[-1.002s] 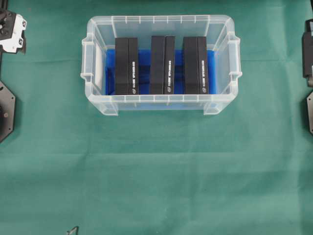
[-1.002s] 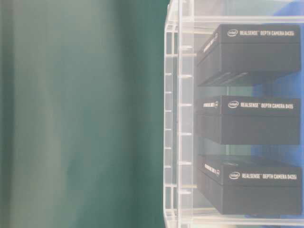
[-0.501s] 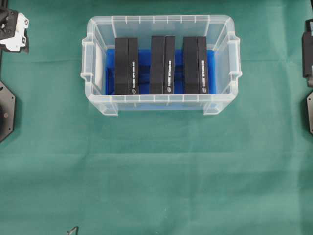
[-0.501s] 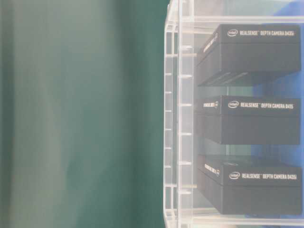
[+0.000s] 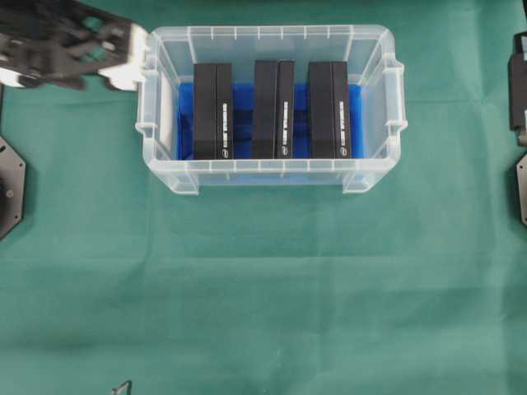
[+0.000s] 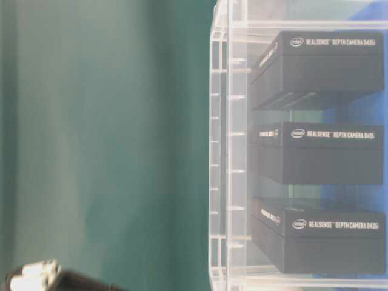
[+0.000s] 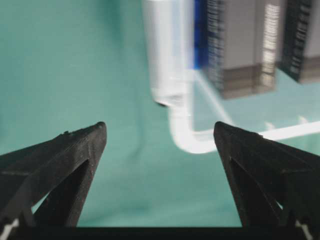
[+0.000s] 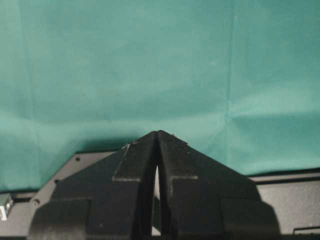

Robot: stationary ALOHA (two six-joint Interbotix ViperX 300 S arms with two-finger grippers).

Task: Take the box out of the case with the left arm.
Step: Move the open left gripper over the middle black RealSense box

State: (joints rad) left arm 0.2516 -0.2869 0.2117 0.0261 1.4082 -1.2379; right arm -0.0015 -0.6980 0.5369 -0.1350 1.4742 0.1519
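Overhead, left gripper [image 5: 123, 62] sits blurred at upper left, just outside the case [image 5: 165, 177]; three black boxes [image 5: 213, 111] stand in a row inside on blue cloth [image 5: 300, 123]. Table-level view shows the boxes through the case wall at right. Left wrist view: jaws spread wide, empty, above green cloth [image 7: 75, 75]. Right wrist view: right gripper [image 8: 158, 134] pressed closed.

Left arm [image 5: 66, 45] motion-blurred at 10 o'clock overhead, cut by frame edge. Case [image 6: 227, 151] cropped at 3 o'clock, table-level. Boxes [image 7: 240, 50] smeared, labels unreadable, wrist view.
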